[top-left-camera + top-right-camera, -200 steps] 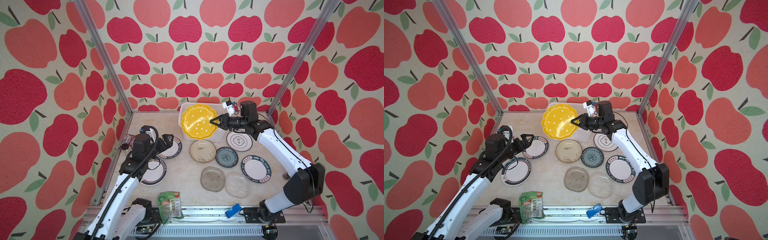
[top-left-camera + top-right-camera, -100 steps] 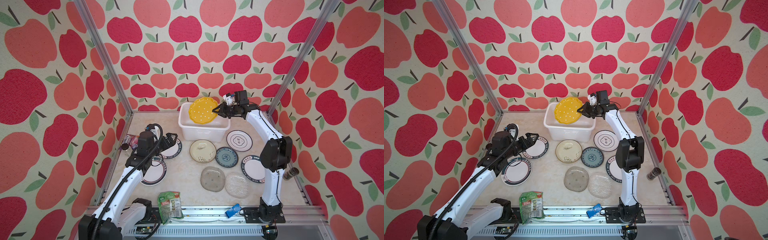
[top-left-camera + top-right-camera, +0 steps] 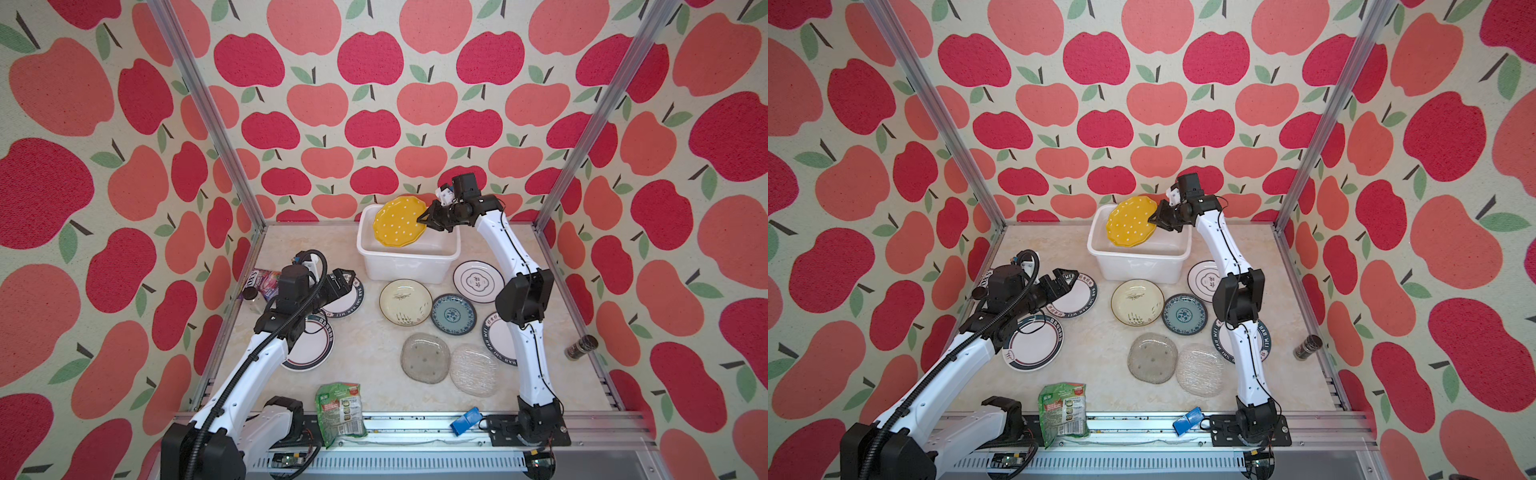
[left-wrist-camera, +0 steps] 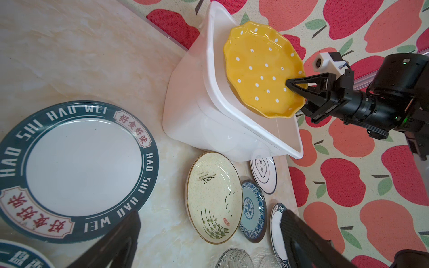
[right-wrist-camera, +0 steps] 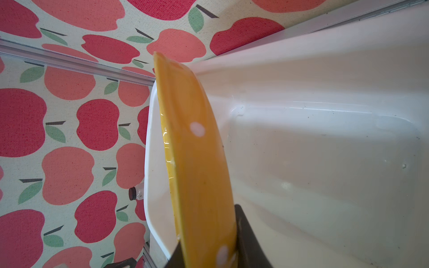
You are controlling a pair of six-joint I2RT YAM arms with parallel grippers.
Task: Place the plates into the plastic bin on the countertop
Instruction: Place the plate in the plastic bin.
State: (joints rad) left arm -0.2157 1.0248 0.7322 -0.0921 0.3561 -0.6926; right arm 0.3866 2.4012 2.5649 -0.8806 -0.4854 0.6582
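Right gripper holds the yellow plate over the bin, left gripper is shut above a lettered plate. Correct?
No, the left gripper is open above the lettered plate, its jaws wide apart in the left wrist view. The rest is right.

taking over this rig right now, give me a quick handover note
Right gripper: shut on the yellow plate, held by its rim, tilted over the plastic bin, not released.
Left gripper: open, empty, by the far lettered plate.
Done: no plate lies in the bin yet.
Left: release the yellow plate, then eight on the countertop: that one, near lettered plate, third lettered plate partly behind the right arm, thin-rimmed white plate, cream plate, blue plate, grey glass plate, clear glass plate.
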